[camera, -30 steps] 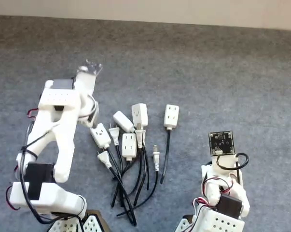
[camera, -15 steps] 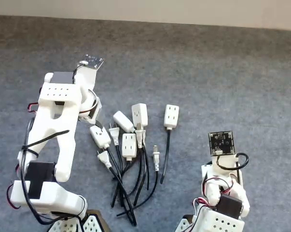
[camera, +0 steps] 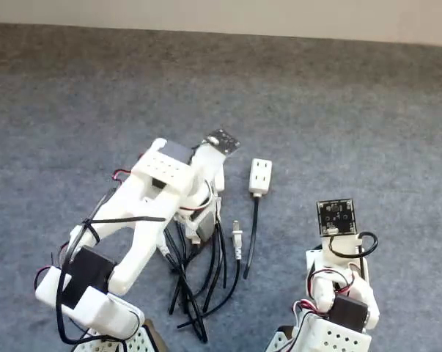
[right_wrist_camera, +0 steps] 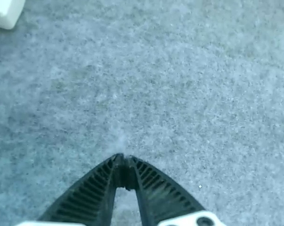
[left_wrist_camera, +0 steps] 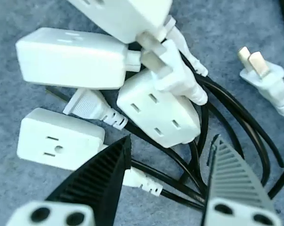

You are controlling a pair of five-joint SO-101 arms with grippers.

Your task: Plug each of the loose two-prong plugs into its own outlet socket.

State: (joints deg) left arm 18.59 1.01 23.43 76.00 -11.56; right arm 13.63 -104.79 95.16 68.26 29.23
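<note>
Grey carpet point(camera: 367, 110) covers the table in the high view. A cluster of white sockets and plugs point(camera: 200, 229) lies near centre, with its black cords point(camera: 199, 293) trailing toward 6 o'clock. The left arm point(camera: 144, 213) extends over this cluster from 7 o'clock. A lone outlet socket point(camera: 260, 176) lies apart at 2 o'clock of the cluster, and a loose plug point(camera: 237, 236) rests at 7 o'clock of that socket, prongs bare. The right arm point(camera: 338, 301) stands at 4 o'clock of the table, well apart from the cluster. In the left wrist view, the left gripper point(left_wrist_camera: 172, 138) hangs with its jaws spread wide, holding nothing, just above a four-slot outlet point(left_wrist_camera: 158, 110). A single-face outlet point(left_wrist_camera: 57, 141) lies beside the black finger point(left_wrist_camera: 104, 174). A small white plug lies between these, and a long outlet block point(left_wrist_camera: 68, 59) lies beyond them. A second two-prong plug point(left_wrist_camera: 266, 80) lies unseated beyond the cords. In the right wrist view, the right gripper point(right_wrist_camera: 124, 160) has its jaws pressed together, empty, over bare carpet; a white outlet corner point(right_wrist_camera: 3, 12) shows far off.
</note>
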